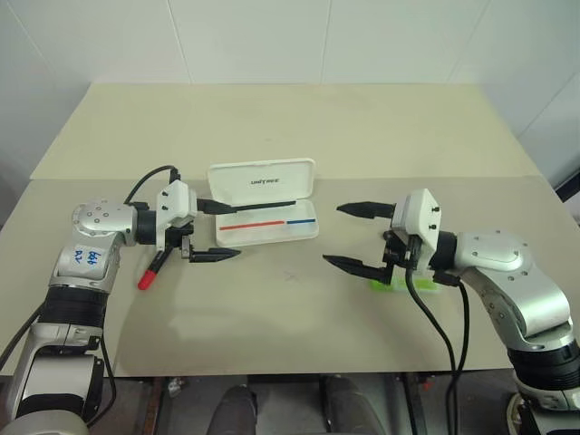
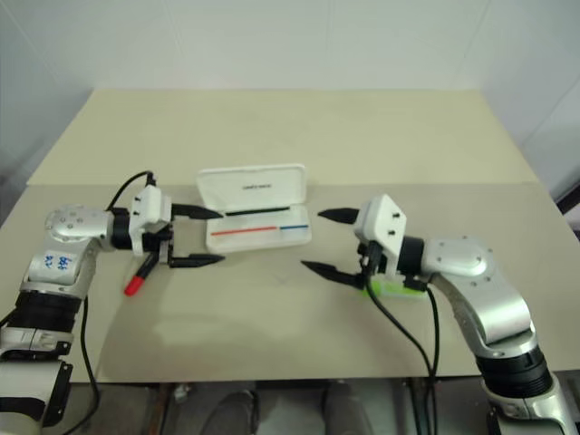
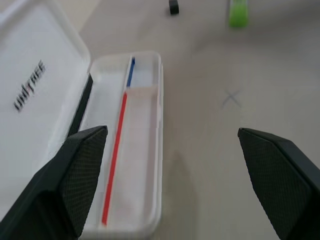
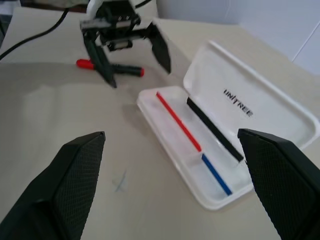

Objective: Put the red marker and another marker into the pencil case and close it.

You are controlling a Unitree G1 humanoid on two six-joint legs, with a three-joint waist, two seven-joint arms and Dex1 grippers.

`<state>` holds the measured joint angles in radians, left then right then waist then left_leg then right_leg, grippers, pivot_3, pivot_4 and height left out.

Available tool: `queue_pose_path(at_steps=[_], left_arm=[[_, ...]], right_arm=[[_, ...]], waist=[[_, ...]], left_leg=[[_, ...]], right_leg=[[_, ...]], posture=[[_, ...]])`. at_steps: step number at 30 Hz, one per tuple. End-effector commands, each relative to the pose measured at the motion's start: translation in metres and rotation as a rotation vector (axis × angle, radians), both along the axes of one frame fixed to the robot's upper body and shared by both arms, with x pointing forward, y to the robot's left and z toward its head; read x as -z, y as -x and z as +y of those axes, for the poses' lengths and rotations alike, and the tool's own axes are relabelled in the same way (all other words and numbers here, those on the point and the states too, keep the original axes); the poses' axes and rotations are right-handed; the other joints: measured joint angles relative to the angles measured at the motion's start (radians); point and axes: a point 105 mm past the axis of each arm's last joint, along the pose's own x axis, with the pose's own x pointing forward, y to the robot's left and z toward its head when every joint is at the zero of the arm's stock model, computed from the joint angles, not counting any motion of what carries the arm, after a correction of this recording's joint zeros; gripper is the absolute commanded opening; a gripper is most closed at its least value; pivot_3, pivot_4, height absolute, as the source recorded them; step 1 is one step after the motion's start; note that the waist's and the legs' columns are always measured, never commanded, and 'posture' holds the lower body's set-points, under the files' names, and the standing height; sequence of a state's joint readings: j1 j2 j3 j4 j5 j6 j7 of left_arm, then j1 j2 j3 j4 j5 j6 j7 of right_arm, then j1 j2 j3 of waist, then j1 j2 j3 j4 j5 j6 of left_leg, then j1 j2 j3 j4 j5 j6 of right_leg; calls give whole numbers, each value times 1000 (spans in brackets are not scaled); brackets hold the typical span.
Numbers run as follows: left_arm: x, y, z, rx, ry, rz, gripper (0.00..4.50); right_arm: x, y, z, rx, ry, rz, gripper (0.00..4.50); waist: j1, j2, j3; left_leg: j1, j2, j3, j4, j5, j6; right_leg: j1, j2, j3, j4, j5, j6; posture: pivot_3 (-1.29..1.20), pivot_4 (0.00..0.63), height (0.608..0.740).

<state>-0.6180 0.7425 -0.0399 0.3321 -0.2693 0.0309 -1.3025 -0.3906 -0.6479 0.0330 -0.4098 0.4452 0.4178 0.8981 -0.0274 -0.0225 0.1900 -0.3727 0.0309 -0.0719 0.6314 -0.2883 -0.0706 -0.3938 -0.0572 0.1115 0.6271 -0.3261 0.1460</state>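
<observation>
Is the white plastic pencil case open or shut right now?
Open. The flat white hard plastic pencil case has its hinged lid raised, logo showing, and its tray holds no marker, just a thin red-and-blue line and a black strip.

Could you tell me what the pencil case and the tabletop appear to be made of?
The pencil case looks like hard white plastic with a smooth, slightly glossy finish: its thin rounded walls hold shape and the open lid stands rigid. The tabletop looks like a matte beige laminate or painted board, flat and without glare; which of the two cannot be told.
</observation>
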Motion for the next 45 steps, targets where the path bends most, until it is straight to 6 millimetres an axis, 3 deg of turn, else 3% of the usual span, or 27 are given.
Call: queue_pose_path(at_steps=[1, 4, 9, 16, 21, 31, 34, 41, 45], left_arm=[[3, 1, 3, 19, -35, -8, 4487], [5, -2, 5, 10, -38, -6, 4487], [12, -9, 9, -10, -40, 14, 2897], [18, -19, 10, -10, -70, 24, 2897], [22, -28, 11, -43, -65, 52, 2897], [37, -29, 4, -8, -117, 84, 2897], [37, -29, 3, 1, -143, 65, 2369], [38, -30, 7, -4, -174, 51, 17], [40, -29, 9, -6, -197, 47, 17]], right_arm=[[-6, -3, -3, 42, -24, -41, 4500], [-5, -3, -4, 59, -32, -42, 4500], [-1, 4, -2, 85, -51, -38, 4500], [16, 12, -3, 51, 47, -32, 4500], [12, 9, -4, 66, 32, -43, 4500], [5, 8, -2, 79, 10, -57, 4500], [3, 7, -2, 81, 4, -63, 4500], [-2, 6, 2, 79, -15, -73, 4500], [-4, 5, 4, 76, -21, -76, 4500]], waist=[[1, 0, 0], [0, 0, 0], [-2, 0, 0], [-1, -1, 1], [-1, -1, 1], [-1, -1, 1], [-3, -1, 1], [-2, -1, 1], [-2, -1, 1]], left_leg=[[-1, 0, 0, 0, 0, 0], [-2, 0, 0, 0, 0, 0], [-2, 0, 0, 0, 0, 0], [-2, 0, 0, 1, 0, 0], [-2, 0, 0, 1, 0, 0], [-2, 0, 0, 2, 0, 0], [-2, 0, 0, 2, 0, 0], [-1, 0, 0, 1, 0, 0], [-1, 0, 0, 2, 0, 1]], right_leg=[[0, 0, 0, 0, 0, 0], [-1, 0, 0, -1, 0, 0], [-2, 0, 0, 0, 0, 0], [-1, 0, 0, 1, 0, 0], [-1, 0, 0, 1, 0, 0], [-1, 0, 0, 2, 0, 0], [-1, 0, 0, 2, 0, 0], [-1, 0, 0, 2, 0, 0], [-1, 0, 0, 3, 0, 0]], posture=[[0, 150, 740], [0, 150, 740], [0, 150, 740], [0, 150, 740], [0, 150, 740], [0, 150, 740], [0, 150, 740], [0, 150, 740], [0, 150, 740]])
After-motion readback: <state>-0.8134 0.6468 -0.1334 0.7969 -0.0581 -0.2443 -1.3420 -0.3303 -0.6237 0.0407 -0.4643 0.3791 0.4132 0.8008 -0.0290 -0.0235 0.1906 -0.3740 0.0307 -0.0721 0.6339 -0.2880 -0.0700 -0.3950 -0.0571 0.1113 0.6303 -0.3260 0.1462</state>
